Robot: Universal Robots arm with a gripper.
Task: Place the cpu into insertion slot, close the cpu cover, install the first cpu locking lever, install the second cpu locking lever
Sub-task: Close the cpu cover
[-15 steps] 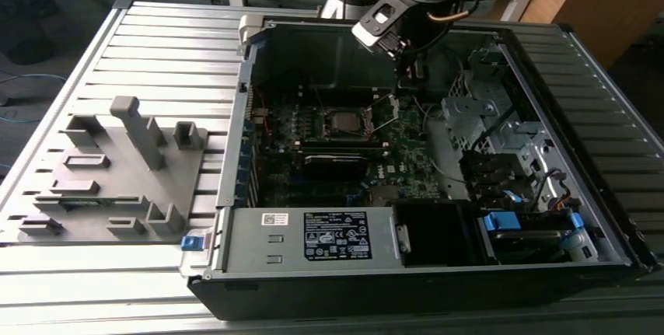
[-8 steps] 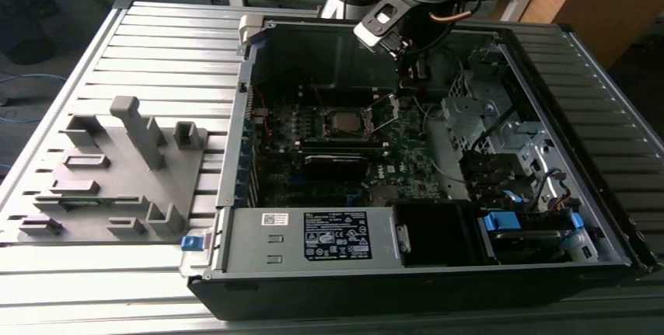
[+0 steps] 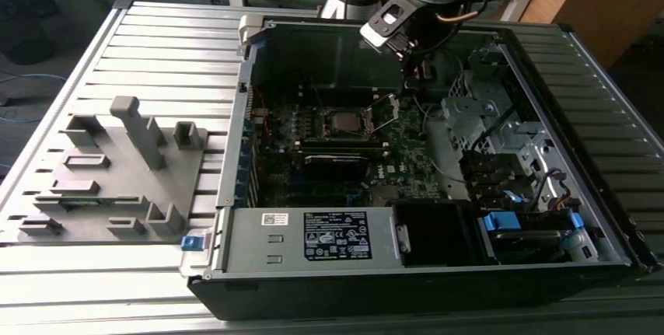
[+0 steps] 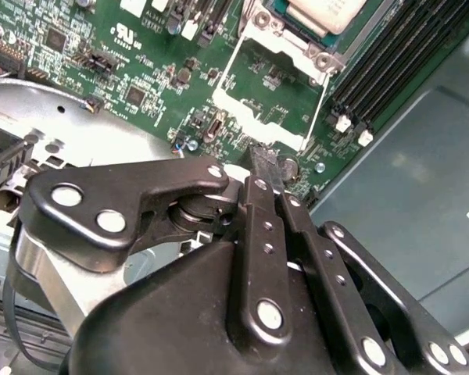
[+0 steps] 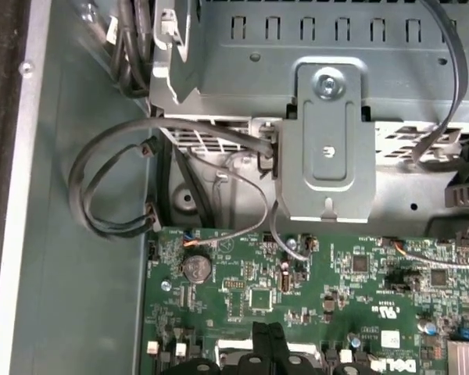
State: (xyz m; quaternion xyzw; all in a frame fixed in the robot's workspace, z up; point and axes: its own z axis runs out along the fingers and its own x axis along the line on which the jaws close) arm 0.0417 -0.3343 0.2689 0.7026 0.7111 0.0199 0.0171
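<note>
The cpu (image 3: 340,121) lies flat in the insertion slot (image 3: 343,109) on the motherboard inside the open computer case, its silvery face (image 4: 328,12) up. The cpu cover (image 3: 386,113) is swung up and stands tilted at the exterior view's right of the slot. In the second wrist view the cover is a thin pale frame (image 4: 258,117) with the green board visible through its window. My gripper (image 3: 408,86) reaches down from above, its fingers shut together (image 4: 266,168), the tips right at the cover's free edge. Its black fingertips (image 5: 270,336) hang over the board.
Memory slots (image 4: 399,55) run beside the socket. A metal drive cage (image 3: 487,117) and a bracket (image 5: 324,148) with looping cables (image 5: 109,187) crowd the exterior view's right. The power supply (image 3: 311,238) fills the case front. A grey fixture (image 3: 114,172) lies outside on the table.
</note>
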